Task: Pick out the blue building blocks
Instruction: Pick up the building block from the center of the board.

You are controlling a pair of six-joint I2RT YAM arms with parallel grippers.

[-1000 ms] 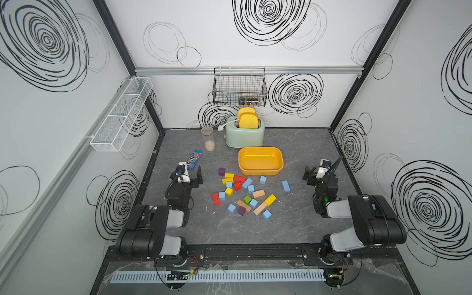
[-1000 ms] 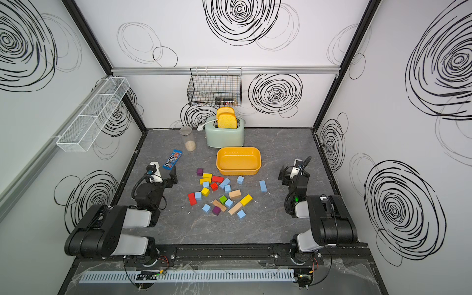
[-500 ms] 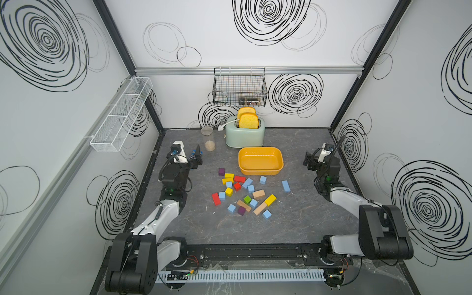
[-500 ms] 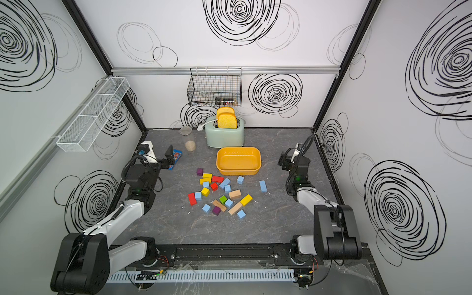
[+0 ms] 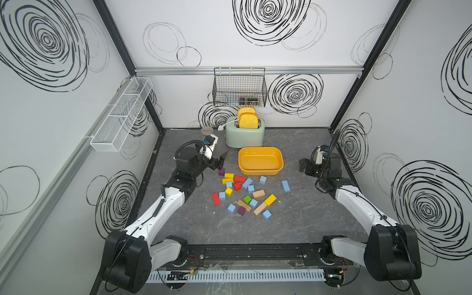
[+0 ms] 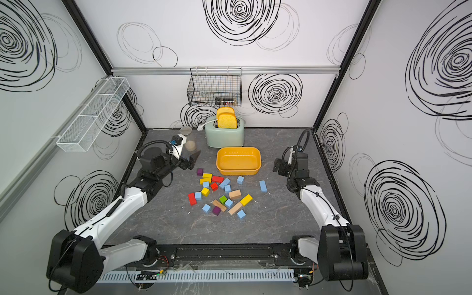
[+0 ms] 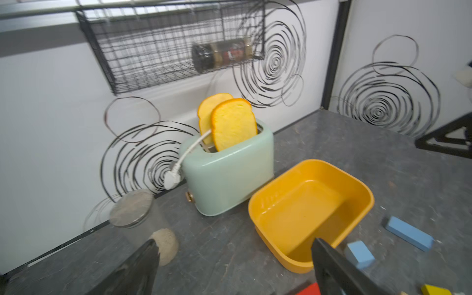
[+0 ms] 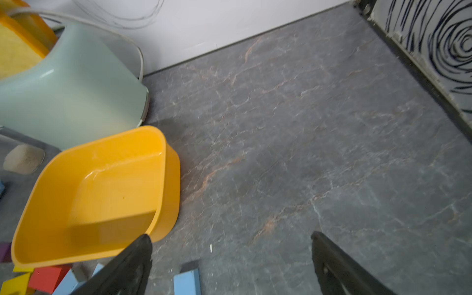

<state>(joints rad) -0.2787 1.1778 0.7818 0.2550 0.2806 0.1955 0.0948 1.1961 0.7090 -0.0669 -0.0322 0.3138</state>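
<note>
Toaster (image 5: 244, 136) at back of surface (image 5: 306, 217), toast (image 5: 248, 120) in its slots; basket (image 5: 240, 86) on wall (image 5: 178, 102) above. Tub (image 5: 260, 161) just before toaster. Blocks (image 5: 245, 194) scattered before tub, mid-surface. Left hand (image 5: 221, 160) left of tub; right hand (image 5: 305, 167) well right of it.

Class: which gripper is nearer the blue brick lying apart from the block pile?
Right. The right gripper is close, just right of the blue brick; the left gripper is across the pile, beside the purple block.
</note>
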